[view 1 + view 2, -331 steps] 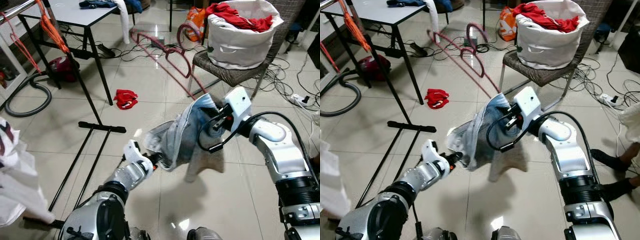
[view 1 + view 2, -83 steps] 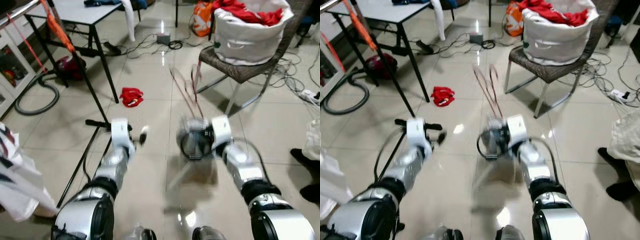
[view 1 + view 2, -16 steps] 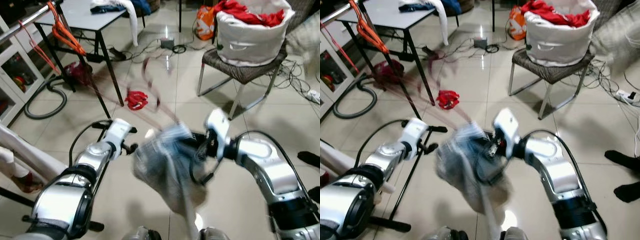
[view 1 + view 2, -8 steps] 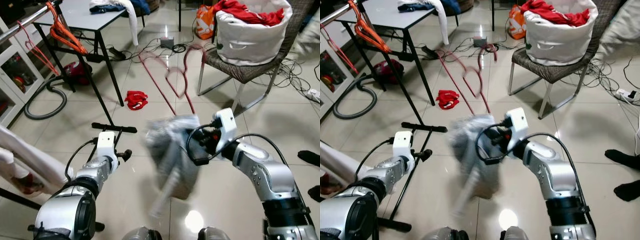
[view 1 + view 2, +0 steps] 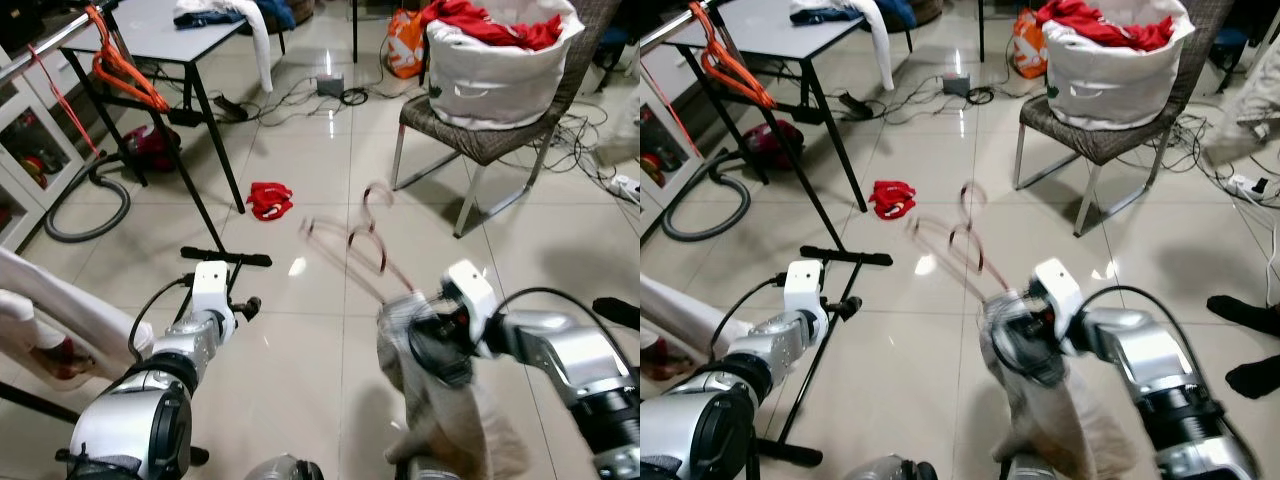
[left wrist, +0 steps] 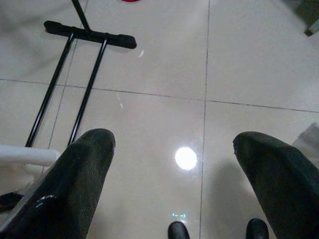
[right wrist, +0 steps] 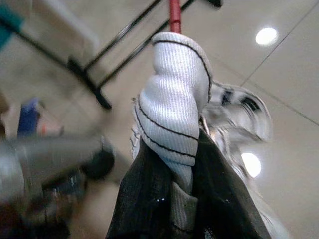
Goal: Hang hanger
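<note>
A dark red hanger (image 5: pixel 352 243), blurred by motion, sticks up and away from my right gripper (image 5: pixel 432 330). A grey-white garment (image 5: pixel 440 420) is draped on it and hangs down over the floor tiles. In the right wrist view the ribbed white cloth (image 7: pixel 174 109) wraps the red hanger stem (image 7: pixel 174 15), and the black fingers (image 7: pixel 144 199) are shut on both. My left gripper (image 5: pixel 243 305) hangs low at the left beside the rack base (image 5: pixel 225 257). Its fingers (image 6: pixel 75 184) stand wide open over bare floor. The rack's rail (image 5: pixel 40 45) with orange hangers (image 5: pixel 125 75) is at the upper left.
A chair (image 5: pixel 480 145) carries a white laundry basket (image 5: pixel 500 70) of red clothes at the back right. A table (image 5: pixel 150 30), a vacuum hose (image 5: pixel 85 205), cables and a red cloth (image 5: pixel 268 200) lie behind. White fabric (image 5: pixel 50 310) hangs at the left; a person's foot (image 5: pixel 618 312) is at the right.
My right arm has dropped and pulled toward me, carrying the hanger and garment lower and to the right. The left arm has moved to the left and turned.
</note>
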`<state>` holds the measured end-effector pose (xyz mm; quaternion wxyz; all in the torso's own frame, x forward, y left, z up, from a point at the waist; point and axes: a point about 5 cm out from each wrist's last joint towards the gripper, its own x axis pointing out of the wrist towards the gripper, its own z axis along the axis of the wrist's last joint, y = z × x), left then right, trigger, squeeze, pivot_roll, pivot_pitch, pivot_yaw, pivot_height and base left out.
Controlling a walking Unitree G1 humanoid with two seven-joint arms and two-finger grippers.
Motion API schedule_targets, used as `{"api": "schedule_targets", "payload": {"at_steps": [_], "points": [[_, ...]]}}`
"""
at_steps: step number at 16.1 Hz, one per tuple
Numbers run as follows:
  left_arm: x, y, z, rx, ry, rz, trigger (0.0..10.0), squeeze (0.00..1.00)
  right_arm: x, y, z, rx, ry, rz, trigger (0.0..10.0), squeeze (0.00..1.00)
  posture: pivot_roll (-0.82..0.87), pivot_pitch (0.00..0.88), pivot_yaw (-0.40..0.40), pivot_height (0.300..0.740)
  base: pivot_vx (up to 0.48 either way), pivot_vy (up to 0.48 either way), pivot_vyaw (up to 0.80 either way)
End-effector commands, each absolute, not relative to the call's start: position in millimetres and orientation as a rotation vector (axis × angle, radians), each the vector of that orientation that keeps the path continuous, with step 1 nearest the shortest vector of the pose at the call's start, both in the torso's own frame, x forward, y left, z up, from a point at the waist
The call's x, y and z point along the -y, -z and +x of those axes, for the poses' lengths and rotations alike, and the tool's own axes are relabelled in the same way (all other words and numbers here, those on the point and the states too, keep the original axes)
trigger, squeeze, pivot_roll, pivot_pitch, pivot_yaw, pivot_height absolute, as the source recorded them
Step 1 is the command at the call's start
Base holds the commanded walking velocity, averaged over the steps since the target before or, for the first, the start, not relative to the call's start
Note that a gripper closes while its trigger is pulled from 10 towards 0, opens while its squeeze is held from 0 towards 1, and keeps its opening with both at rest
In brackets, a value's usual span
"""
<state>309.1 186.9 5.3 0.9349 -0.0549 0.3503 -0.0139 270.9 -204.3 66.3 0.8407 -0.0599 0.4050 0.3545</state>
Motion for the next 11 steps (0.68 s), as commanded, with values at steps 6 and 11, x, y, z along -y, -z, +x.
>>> {"api": "schedule_targets", "payload": {"at_steps": [6, 11], "points": [[-188, -32, 322, -0.459, 0.286, -0.036, 10.0, 0.0, 206, -78, 272, -0.765, -1.004, -0.201, 10.0, 0.0, -0.2, 0.0, 0.137, 0.74, 0.0, 0.0, 0.0], [-214, -37, 320, -0.475, 0.327, 0.092, 10.0, 0.0, 207, -104, 290, -0.65, -1.014, -0.181, 10.0, 0.0, -0.18, 0.0, 0.126, 0.74, 0.0, 0.0, 0.0]]}}
